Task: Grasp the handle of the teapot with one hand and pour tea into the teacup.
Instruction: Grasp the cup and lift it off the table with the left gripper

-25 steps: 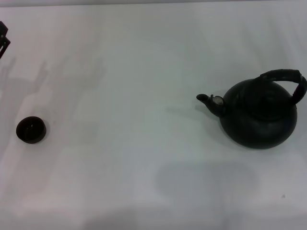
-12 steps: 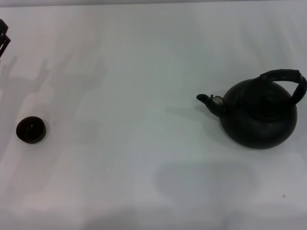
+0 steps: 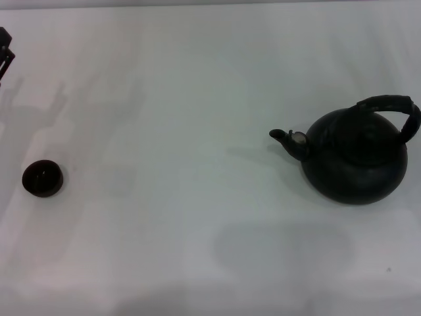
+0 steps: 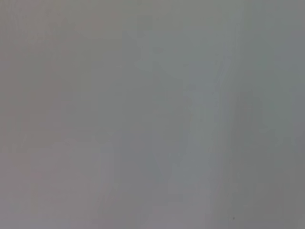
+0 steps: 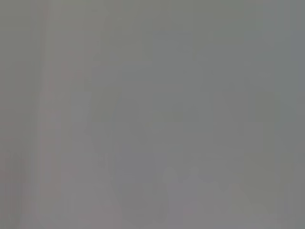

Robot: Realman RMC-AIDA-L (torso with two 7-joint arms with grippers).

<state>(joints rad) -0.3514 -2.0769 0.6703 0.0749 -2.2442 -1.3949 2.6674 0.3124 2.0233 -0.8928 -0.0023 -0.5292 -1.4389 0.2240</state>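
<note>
Head view: teapot (image 3: pixel 355 158) sits upright on the white surface (image 3: pixel 197 99) at my right, spout (image 3: pixel 284 137) aimed toward the left, handle (image 3: pixel 393 112) arched over its top, untouched. Teacup (image 3: pixel 43 178) stands far off at my left, well apart from the pot. A dark bit of the left hand (image 3: pixel 5 56) shows at the far left edge, beyond the cup; I cannot tell whether it is spread or pressed together. I see no right hand anywhere. Both wrist views give only blank grey, so nothing from them.

Judgement: grasp not yet begun.

Risks from here:
- Handle leans toward the pot's far right side; an off-centre pinch could let the pot swing or tip.
- Long carry across to the cup; sloshing likely.
- Cup is tiny and light; a nudge from the spout would shift it, and a fast tilt would overshoot it.
</note>
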